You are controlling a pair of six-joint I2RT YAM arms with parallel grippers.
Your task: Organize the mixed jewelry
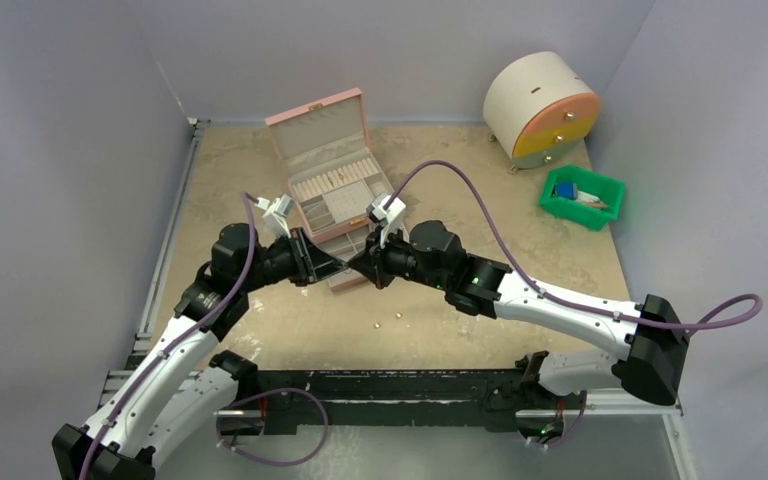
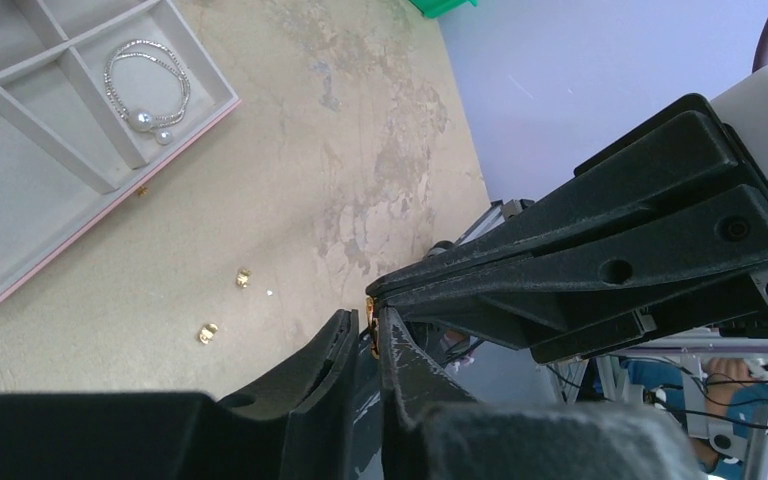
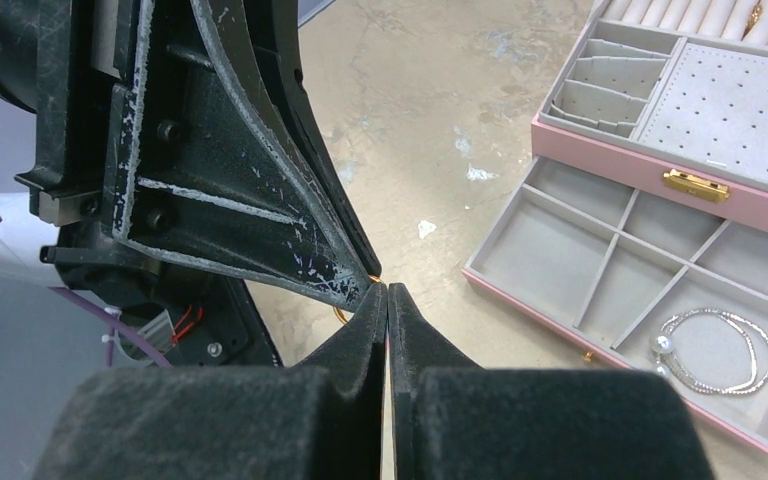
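Left gripper [image 2: 364, 322] and right gripper [image 3: 387, 293] meet tip to tip above the surface [image 1: 480, 335], just in front of the pink box [image 1: 320, 140]; the left fingers are clenched on a gold ring [image 2: 372, 345]; the right fingers are pressed together with their tips against that ring, though whether they grip it cannot be told. The silvery bracelet [image 3: 717, 348] lies in the end compartment of the box's open drawer [image 3: 550, 250]; two gold studs [image 2: 243, 278] rest loose on the surface near the drawer, apart from each other.
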